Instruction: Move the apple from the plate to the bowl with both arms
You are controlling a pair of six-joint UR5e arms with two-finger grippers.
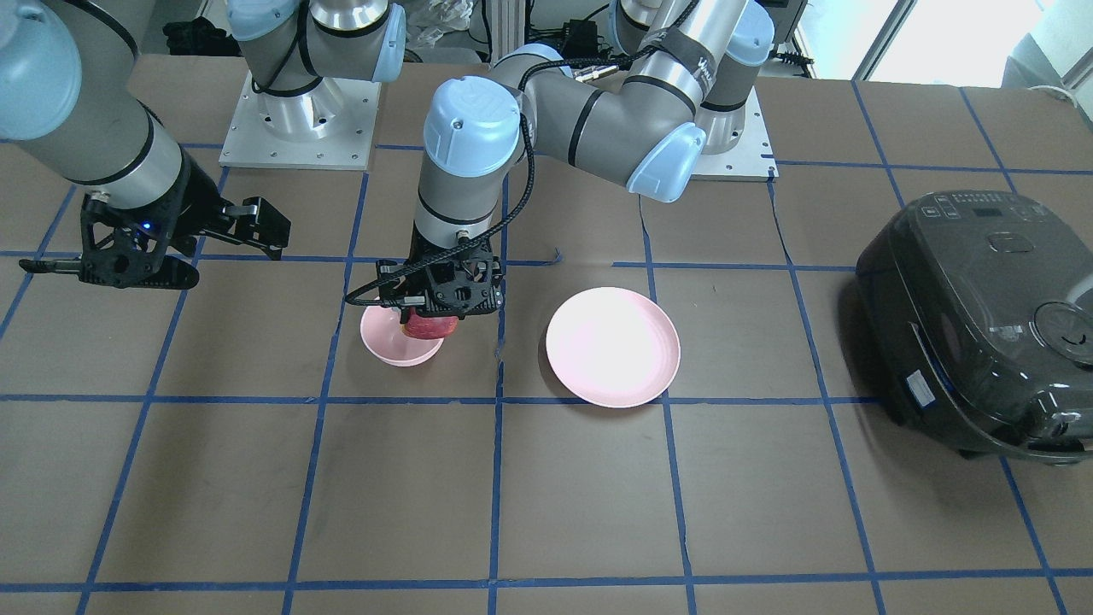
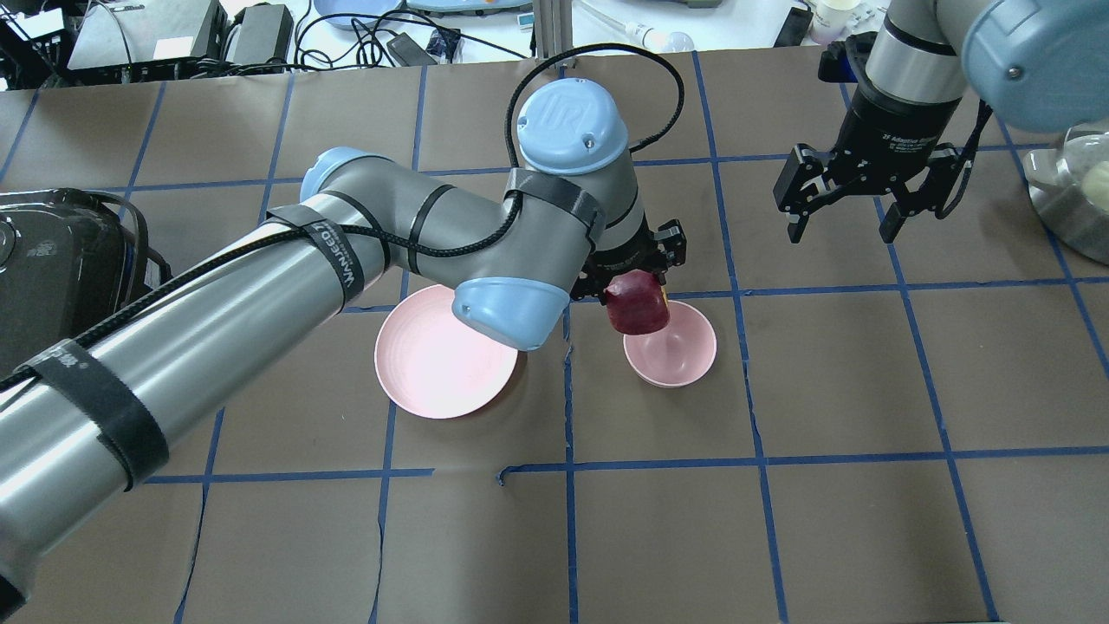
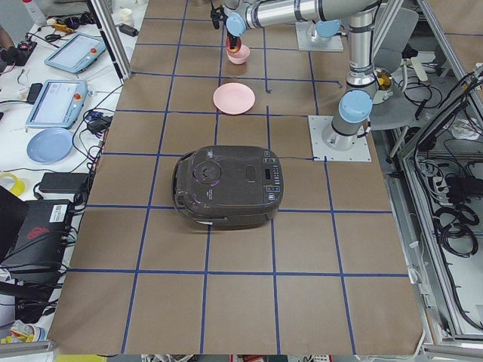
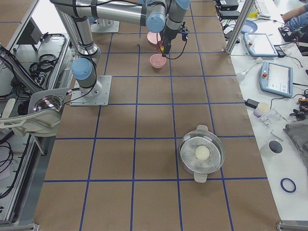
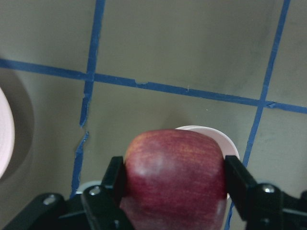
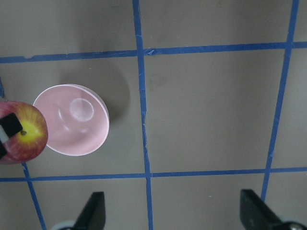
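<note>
The left gripper [image 5: 176, 177] pinches the apple [image 2: 638, 303] by its sides, holding it over the bowl's [image 2: 689, 357] plate-side rim, apparently ready to lower it in. The right gripper [image 2: 849, 227] hangs spread and empty, well aside, and the plate [image 2: 433, 364] lies bare.

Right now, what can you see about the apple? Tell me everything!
The apple is small and dark red with lighter streaks, and it has a yellow patch around the stem on the side facing the right claw. It looks smooth and a bit blocky. The left claw pinches it between two black fingers, one on each side. It hangs in the air over the edge of the small pink bowl and does not seem to touch it. It is off the plate.
</note>
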